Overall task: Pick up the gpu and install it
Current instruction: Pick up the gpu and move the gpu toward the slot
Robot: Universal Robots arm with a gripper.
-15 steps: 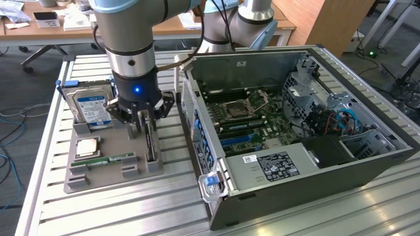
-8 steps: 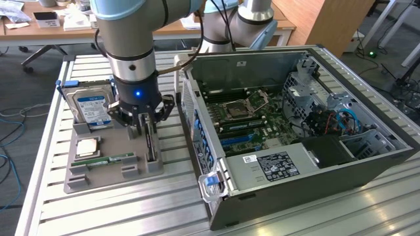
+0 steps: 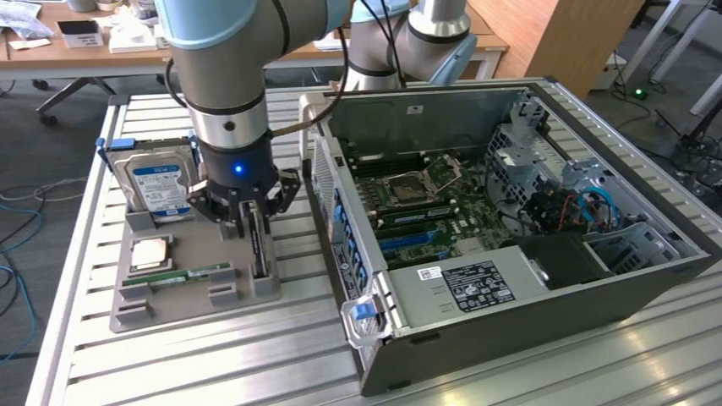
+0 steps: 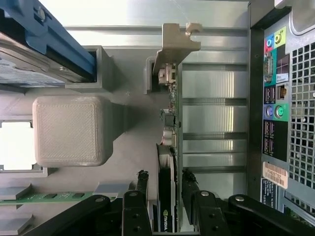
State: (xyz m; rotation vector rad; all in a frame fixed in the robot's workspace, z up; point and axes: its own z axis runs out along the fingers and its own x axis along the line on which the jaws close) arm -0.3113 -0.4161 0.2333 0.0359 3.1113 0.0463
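Note:
The gpu (image 3: 260, 258) stands on its long edge in a slot of the grey holder tray (image 3: 198, 245), beside the open computer case (image 3: 451, 110). In the wrist view the gpu (image 4: 167, 162) is a thin dark card, and its pale metal bracket (image 4: 174, 46) is at the end away from my gripper. My gripper (image 3: 246, 224) is low over the card's middle. Its black fingers (image 4: 142, 182) straddle the card, and the gripper (image 4: 166, 179) is open, with a narrow gap on each side. The card still sits in its slot.
On the same tray are a blue-labelled hard drive (image 3: 158, 186), a processor chip (image 3: 152, 251) and a green memory stick (image 3: 192, 275). The case lies open at the exterior view's right with its motherboard (image 3: 418, 194) exposed. Its rear port panel (image 4: 275, 103) is close beside the tray.

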